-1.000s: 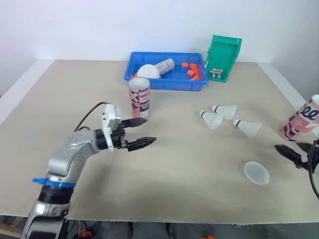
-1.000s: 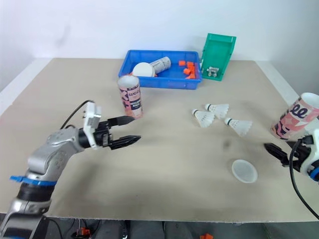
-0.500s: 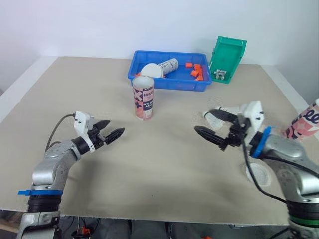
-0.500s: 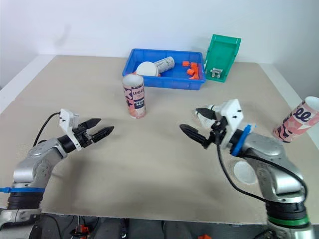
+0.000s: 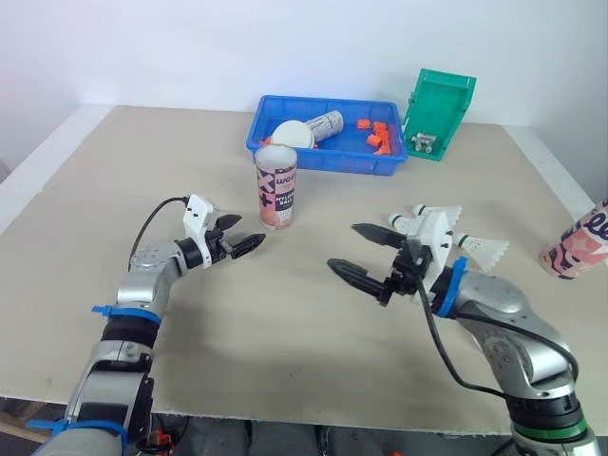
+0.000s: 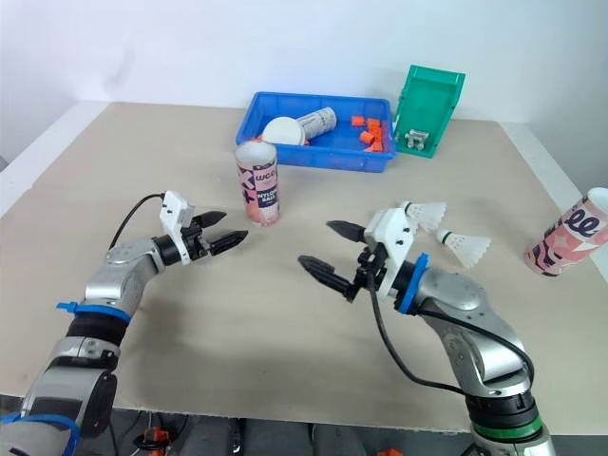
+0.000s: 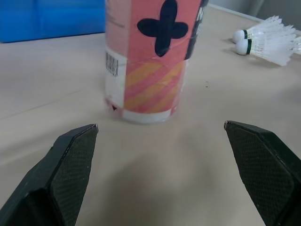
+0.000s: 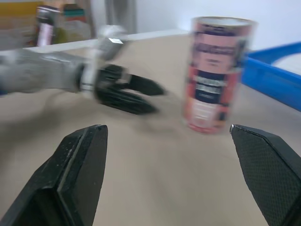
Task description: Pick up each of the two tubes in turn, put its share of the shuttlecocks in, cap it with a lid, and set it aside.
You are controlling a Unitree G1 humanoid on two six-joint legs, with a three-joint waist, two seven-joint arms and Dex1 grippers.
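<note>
The left hand is hovering over the beige table, its two black fingers spread apart and holding nothing. It is pointing at the pink printed cardboard tube, near it but apart. That tube is standing upright just in front of the blue plastic tray. The right hand is hanging over the middle of the table, fingers likewise spread wide and empty. White feathered shuttlecocks are lying beyond it. A second pink tube is standing at the table's far right edge.
</note>
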